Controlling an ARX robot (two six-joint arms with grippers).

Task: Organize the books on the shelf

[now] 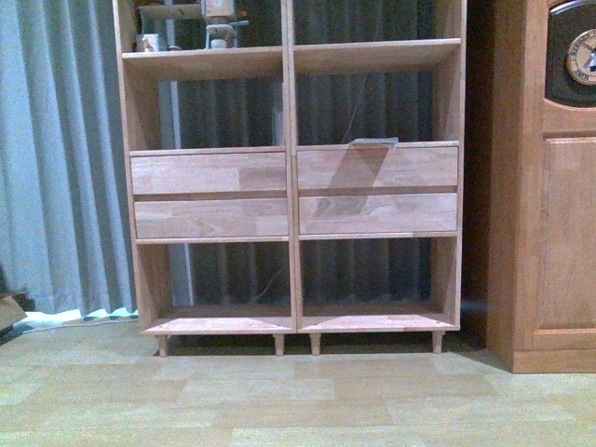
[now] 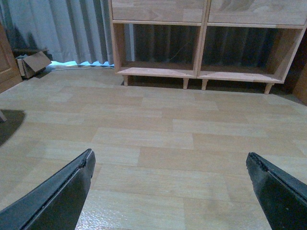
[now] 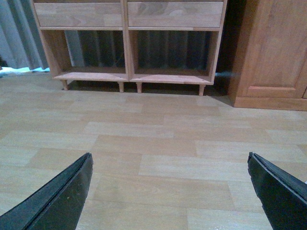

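Shelf straight ahead, well apart from left gripper and right gripper, both spread wide, empty; books not in view.

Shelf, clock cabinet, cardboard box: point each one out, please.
shelf point(image 1: 209, 172), front view, on the upper left drawer front.
clock cabinet point(image 1: 568, 242), front view, on the door panel.
cardboard box point(image 2: 34, 62), left wrist view, on its top.

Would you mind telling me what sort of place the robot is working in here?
Probably a furnished room in a home, or a mock-up of one: a light-wood shelving unit with drawers, a darker wooden cabinet with a clock face, grey curtains and plank flooring.
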